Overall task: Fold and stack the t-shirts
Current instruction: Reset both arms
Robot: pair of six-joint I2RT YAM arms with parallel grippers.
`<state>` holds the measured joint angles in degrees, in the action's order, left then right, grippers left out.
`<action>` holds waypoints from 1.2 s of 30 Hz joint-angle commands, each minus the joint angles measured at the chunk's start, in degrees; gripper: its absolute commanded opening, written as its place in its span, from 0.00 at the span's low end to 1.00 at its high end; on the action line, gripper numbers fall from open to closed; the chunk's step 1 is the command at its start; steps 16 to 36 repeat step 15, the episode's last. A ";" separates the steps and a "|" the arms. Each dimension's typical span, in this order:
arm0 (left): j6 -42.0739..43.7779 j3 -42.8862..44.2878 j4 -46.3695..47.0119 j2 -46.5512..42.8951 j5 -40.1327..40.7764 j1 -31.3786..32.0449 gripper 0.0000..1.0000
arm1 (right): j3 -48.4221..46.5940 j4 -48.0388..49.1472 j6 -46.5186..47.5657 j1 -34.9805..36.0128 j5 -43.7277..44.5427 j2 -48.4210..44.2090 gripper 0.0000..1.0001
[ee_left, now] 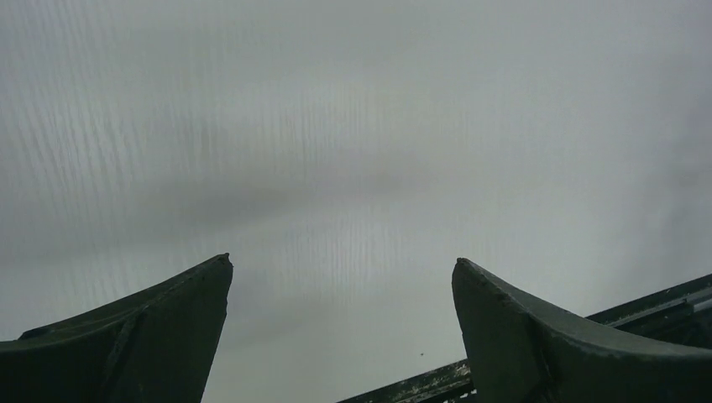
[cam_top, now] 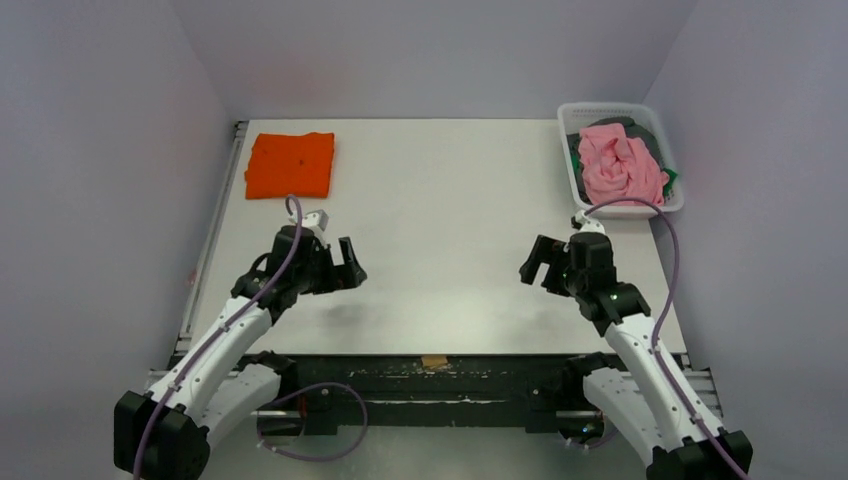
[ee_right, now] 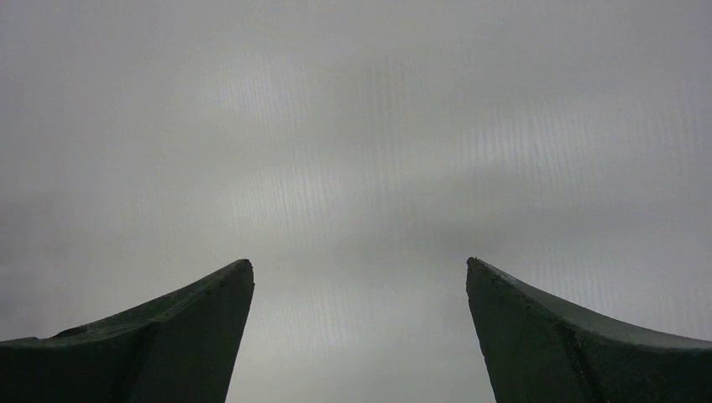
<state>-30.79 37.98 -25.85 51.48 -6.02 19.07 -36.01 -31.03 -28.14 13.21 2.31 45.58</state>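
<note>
Here orange t-shirt [cam_top: 290, 165] and basket [cam_top: 605, 107] hold far corners, table [cam_top: 440, 200] bare between.

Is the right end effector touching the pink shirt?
Apart. The top view shows bare table between the right end effector and the basket holding the pink shirt.

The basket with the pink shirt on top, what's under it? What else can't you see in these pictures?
Dark clothes in the basket: top view, the pink shirt covers them; how many cannot be told.
Speck on the orange shirt: top view, too small to identify.
Wrist views: only the open left gripper and right gripper over blurry grey table; no shirts show there.
</note>
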 commanded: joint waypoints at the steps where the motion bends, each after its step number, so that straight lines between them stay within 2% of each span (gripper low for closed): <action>1: -3.50 -1.49 -0.08 -4.94 1.94 0.48 1.00 | 3.37 -3.07 0.01 0.13 2.54 -5.44 0.96; 8: -2.21 -1.64 -2.00 -10.25 5.76 0.53 1.00 | 4.75 -2.64 -0.02 0.12 6.48 -11.46 0.97; 15: -2.38 -2.65 -3.56 -13.22 9.63 0.53 1.00 | 4.66 -2.07 0.17 0.10 6.62 -11.52 0.96; 36: -2.38 -2.65 -3.56 -13.22 9.63 0.53 1.00 | 4.66 -2.07 0.17 0.10 6.62 -11.52 0.96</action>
